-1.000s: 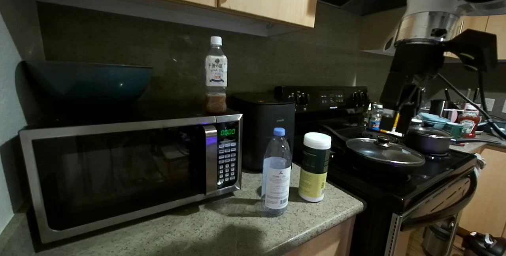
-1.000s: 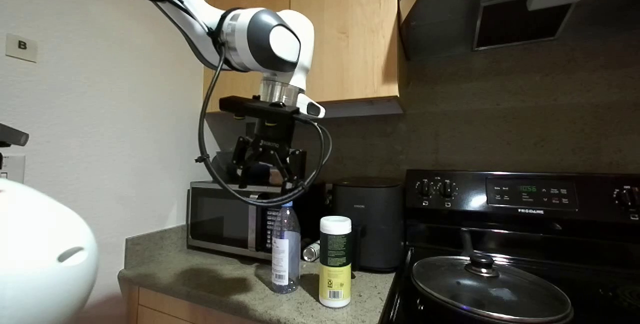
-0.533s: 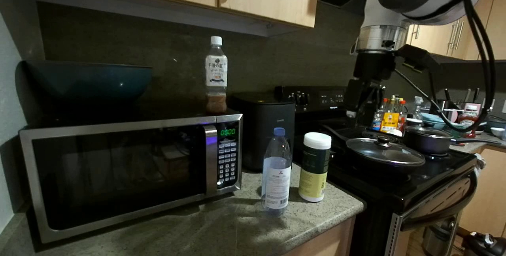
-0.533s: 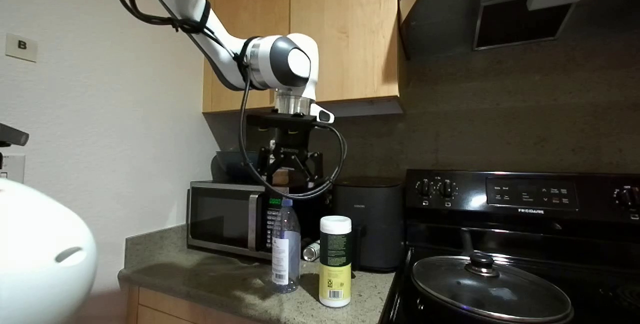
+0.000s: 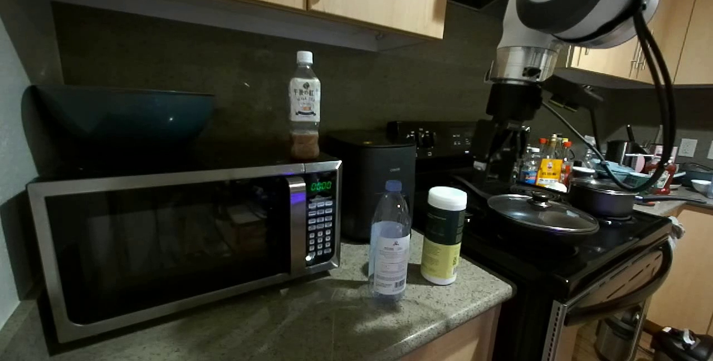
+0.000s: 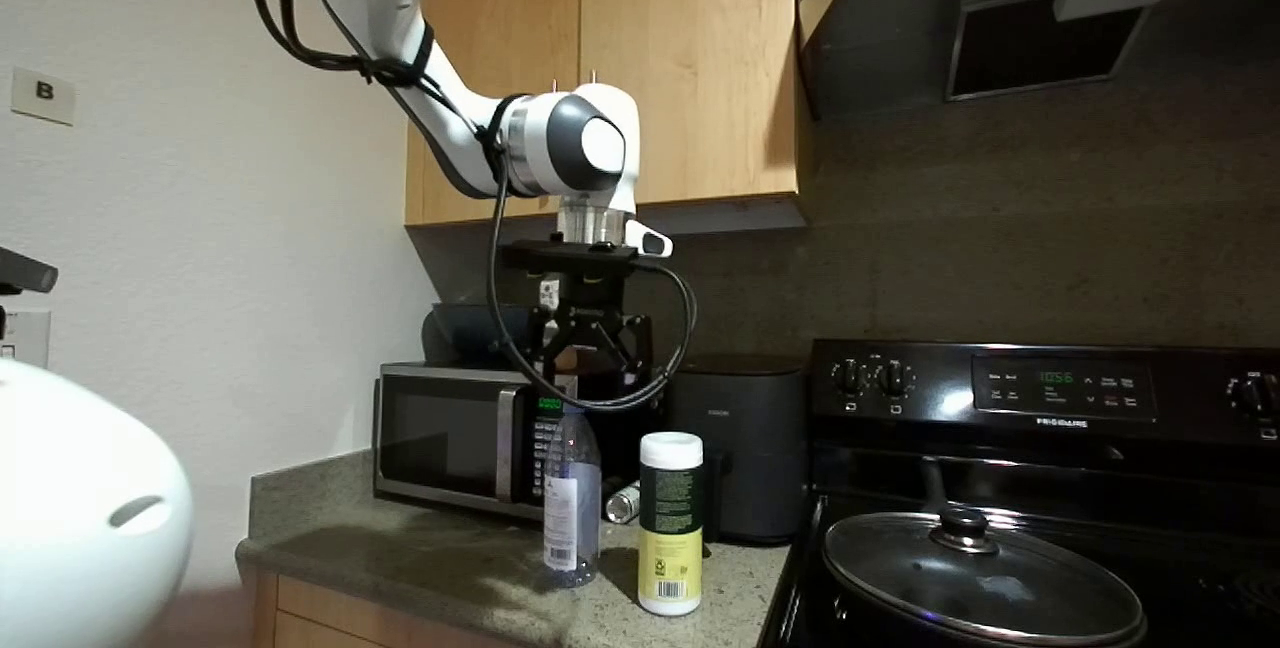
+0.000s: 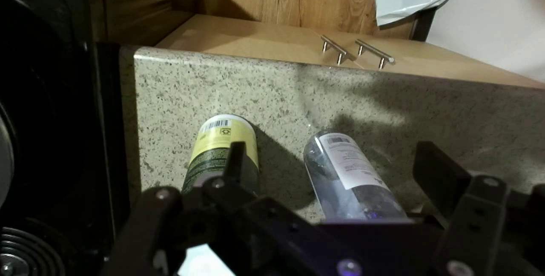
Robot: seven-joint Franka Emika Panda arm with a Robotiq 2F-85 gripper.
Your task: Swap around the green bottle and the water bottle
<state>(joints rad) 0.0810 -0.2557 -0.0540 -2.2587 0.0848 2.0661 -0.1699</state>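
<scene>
Probably the approach step, tool empty and spread wide, slim clear plastic bottle standing beside the stout green-and-yellow cylindrical bottle on the speckled table, so next it's gotta line up and lower.

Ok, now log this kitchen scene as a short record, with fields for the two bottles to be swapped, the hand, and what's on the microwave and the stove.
Water bottle: upright on the counter, blue cap on
Green bottle: upright on the counter, between water bottle and stove, touching neither
Hand: open, raised, holding nothing
On the microwave: bowl, white-capped bottle
On the stove: glass-lidded pan among the cookware
</scene>
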